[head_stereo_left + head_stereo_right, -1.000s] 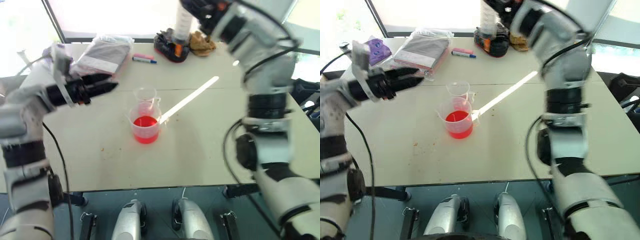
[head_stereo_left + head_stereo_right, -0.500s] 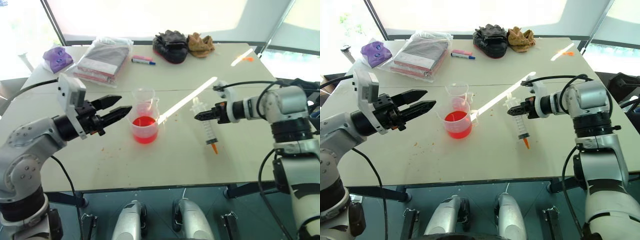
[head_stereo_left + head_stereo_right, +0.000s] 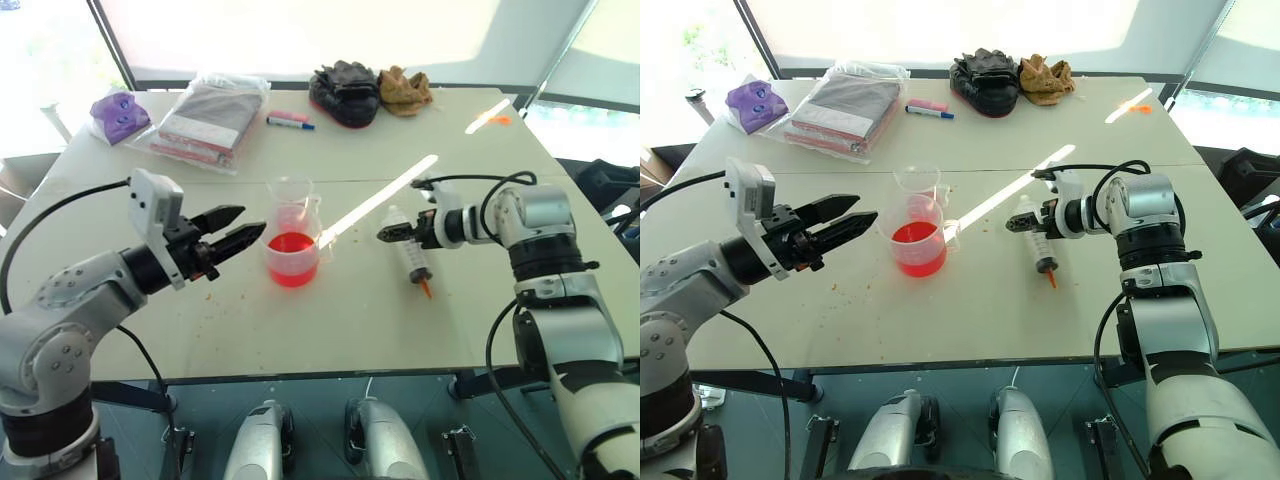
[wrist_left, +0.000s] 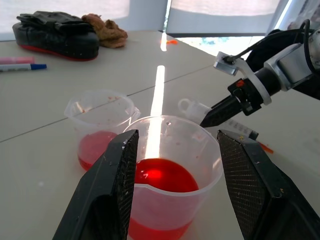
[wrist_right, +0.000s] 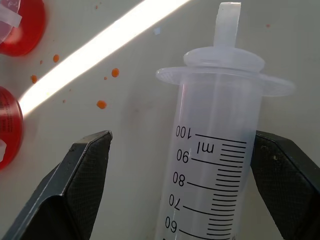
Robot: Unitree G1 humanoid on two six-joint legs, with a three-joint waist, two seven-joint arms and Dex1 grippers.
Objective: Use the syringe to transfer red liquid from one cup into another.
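Red liquid (image 3: 291, 246) fills the wide beaker (image 3: 292, 262); narrower cup (image 3: 290, 200) at 12 o'clock holds little. Syringe (image 3: 411, 256) lies between the apart right hand (image 3: 388, 233) fingers; left hand (image 3: 238, 232) apart.

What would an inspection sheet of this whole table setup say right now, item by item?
Surface: pale table, red drips near the cups.
Job's things: syringe lying flat; wider beaker with red liquid; narrower cup behind it with a little.
Clutter: marker pen, bagged package, purple item, black glove, brown glove.
Grippers: left gripper open beside the beaker; right gripper open, fingers either side of the syringe.
Cables: black cable on right arm.
Surroundings: bright windows.
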